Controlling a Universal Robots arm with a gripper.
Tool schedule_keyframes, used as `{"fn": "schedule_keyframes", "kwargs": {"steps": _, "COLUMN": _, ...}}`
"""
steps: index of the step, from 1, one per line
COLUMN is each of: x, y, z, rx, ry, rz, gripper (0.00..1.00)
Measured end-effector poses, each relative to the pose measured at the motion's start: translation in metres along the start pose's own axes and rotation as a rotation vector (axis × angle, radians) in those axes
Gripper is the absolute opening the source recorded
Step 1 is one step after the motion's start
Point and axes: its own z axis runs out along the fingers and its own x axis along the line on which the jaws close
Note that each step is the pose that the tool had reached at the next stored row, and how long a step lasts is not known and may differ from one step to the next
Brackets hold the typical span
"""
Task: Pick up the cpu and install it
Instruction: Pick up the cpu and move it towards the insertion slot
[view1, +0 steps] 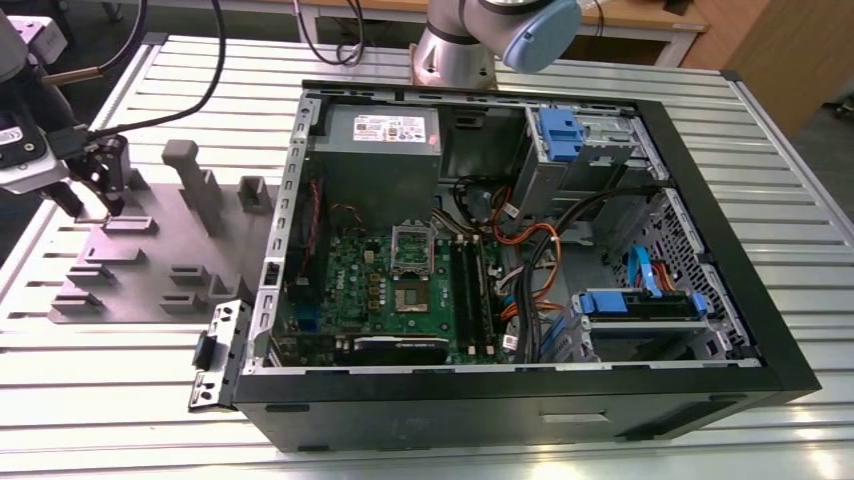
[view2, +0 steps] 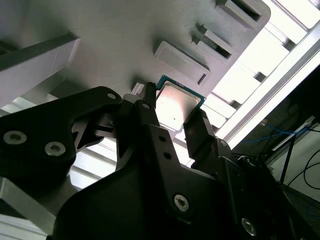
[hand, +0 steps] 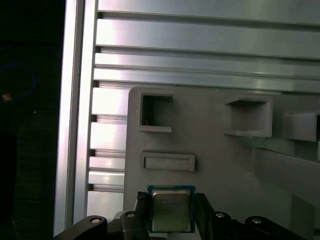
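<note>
cpu (hand: 170, 210): small flat square chip, silver-grey metal top w/ thin green rim. Grasped by tool (hand: 171, 222), black fingers (hand: 141, 209) tight on two opposite edges. Same in second wrist view: chip's bright top betw. the two dark fingers (view2: 199, 131). Positioned right at large grey moulded plastic plate w/ upright blocks and recesses (hand: 225, 170), near a shallow rectangular recess by plate's edge. Resting on plate or just lifted off: can't tell.

In exterior view, tool (view1: 104, 190) down at plate's far corner on exterior view's left, near a tall upright block (view1: 198, 190). Plate flat on ribbed aluminium surface (view1: 120, 400), just beside big black open-sided computer case (view1: 534, 410). Large green circuit board (view1: 387, 290) inside case, well apart from cpu. Silver arm base w/ blue cap (view1: 461, 45) behind case.
</note>
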Motion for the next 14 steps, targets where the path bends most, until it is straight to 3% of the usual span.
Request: {"fn": "schedule_keyframes", "kwargs": {"steps": 14, "x": -0.0001, "y": 0.0001, "z": -0.0054, "rx": 0.0000, "ry": -0.0001, "rz": 0.000, "gripper": 0.47}}
